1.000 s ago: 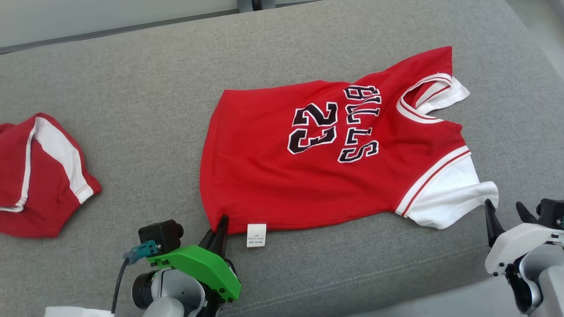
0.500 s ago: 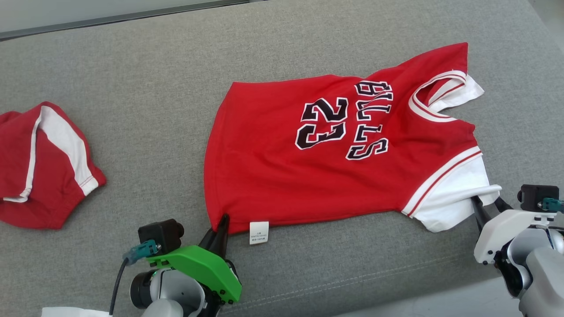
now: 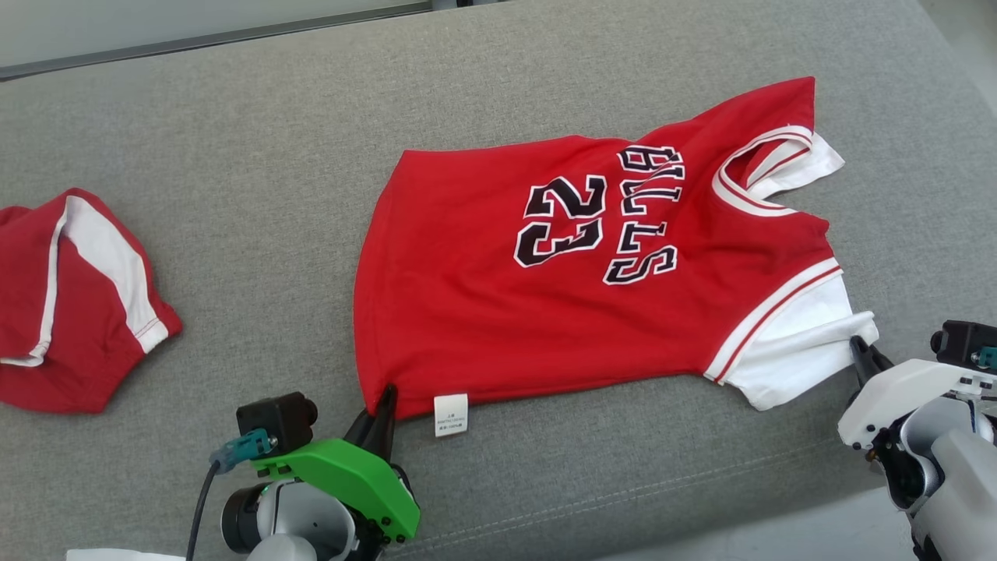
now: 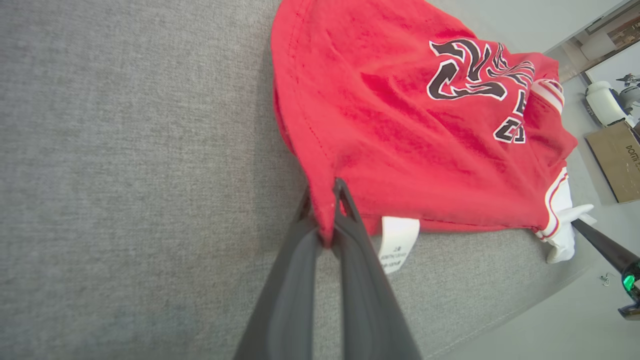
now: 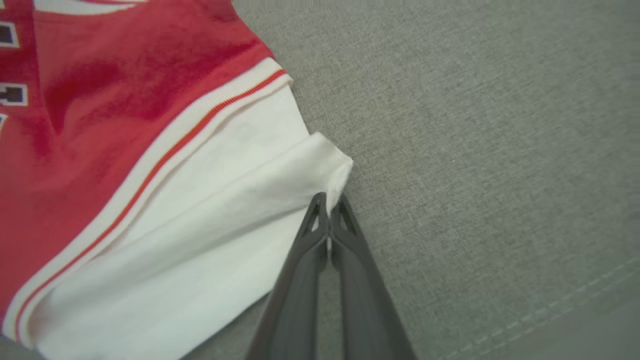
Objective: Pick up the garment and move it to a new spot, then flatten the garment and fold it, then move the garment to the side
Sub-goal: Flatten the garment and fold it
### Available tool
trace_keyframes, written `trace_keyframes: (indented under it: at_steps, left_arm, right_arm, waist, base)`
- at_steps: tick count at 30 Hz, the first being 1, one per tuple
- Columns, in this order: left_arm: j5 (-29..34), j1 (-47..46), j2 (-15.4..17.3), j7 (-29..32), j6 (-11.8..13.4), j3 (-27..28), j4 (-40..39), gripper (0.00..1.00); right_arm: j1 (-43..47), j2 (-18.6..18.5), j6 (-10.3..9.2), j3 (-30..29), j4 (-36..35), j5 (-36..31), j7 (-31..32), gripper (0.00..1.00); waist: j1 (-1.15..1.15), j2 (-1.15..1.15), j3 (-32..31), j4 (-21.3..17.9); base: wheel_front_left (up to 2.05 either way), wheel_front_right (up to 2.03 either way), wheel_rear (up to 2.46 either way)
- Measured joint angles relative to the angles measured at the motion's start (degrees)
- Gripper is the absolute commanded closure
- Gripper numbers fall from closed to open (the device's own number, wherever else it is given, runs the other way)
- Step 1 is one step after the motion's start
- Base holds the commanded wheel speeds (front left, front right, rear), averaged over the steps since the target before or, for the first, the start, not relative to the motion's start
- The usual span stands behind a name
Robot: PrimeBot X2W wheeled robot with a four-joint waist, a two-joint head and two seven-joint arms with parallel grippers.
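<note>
Jaws of the right gripper (image 5: 327,200), which a second ago stood wide and clear of the cloth, are now pressed together on the outer corner of the white sleeve (image 3: 787,351), a sliver of white fabric caught between the dark fingertips. The left gripper (image 4: 324,192) is as it was: closed on the hem corner of the red jersey (image 3: 483,312), red cloth pinched between its two fingers, with the white care label (image 3: 451,413) hanging from the hem just to the right of those jaws. The jersey lies spread between the two grips, number and lettering face up, its collar ahead of the right jaws, and its place on the seat is much the same as before; the small shift of the whole picture is the camera's. Everything rests on a grey woven sofa cushion (image 3: 234,179), whose stitched front seam runs just behind both grippers. Well out to the left of the left jaws lies another red garment with a white stripe (image 3: 70,327). Past the cushion's edge the left wrist view shows pale floor (image 4: 550,330) and a cardboard box (image 4: 617,160)
</note>
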Motion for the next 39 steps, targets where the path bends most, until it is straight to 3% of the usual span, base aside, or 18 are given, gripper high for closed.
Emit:
trace_keyframes:
  at_steps: [8, 17, 22, 25, 29, 39]
  left_arm:
    - [-2.08, 0.59, -0.22, -1.31, 0.03, 1.72, -1.02, 1.00]
    - [-10.26, 1.38, -2.43, -2.09, -1.30, 6.66, -5.33, 1.00]
    - [-13.67, -0.54, -2.86, -0.21, -1.26, 8.44, -8.48, 1.00]
    - [-13.56, -3.86, -1.29, 2.61, -0.71, 8.44, -9.37, 1.00]
    - [-10.32, -14.06, 3.57, 8.34, 0.60, 7.87, -7.14, 1.00]
    - [-2.93, -38.80, 9.36, 18.53, 0.22, 3.50, 8.89, 1.00]
  right_arm:
    - [-0.42, -0.89, -0.01, 2.75, -1.78, 7.36, -4.10, 1.00]
    - [1.21, -3.46, -0.02, 1.07, -17.96, 23.68, -3.22, 1.00]
    - [1.39, -6.33, -0.04, 0.19, -25.72, 27.52, 0.49, 1.00]
    - [0.14, -8.15, -0.05, 0.88, -27.71, 26.72, 4.39, 1.00]
    - [-6.68, -10.10, -0.05, 2.72, -26.85, 20.17, 13.12, 1.00]
    - [-28.15, -6.12, -0.05, 8.67, -19.41, 5.21, 32.38, 1.00]
  waist:
    - [0.00, 0.00, -1.13, -0.43]
    - [0.00, 0.00, -3.43, -1.13]
    - [0.00, 0.00, -5.32, -1.35]
    - [0.00, 0.00, -6.63, -1.33]
    - [0.00, 0.00, -8.58, -1.08]
    - [0.00, 0.00, -8.43, -0.59]
  base:
    - [0.00, 0.00, 0.00]
    - [0.00, 0.00, 0.00]
    - [0.00, 0.00, 0.00]
    - [0.00, 0.00, 0.00]
    - [0.00, 0.00, 0.00]
    - [0.00, 0.00, 0.00]
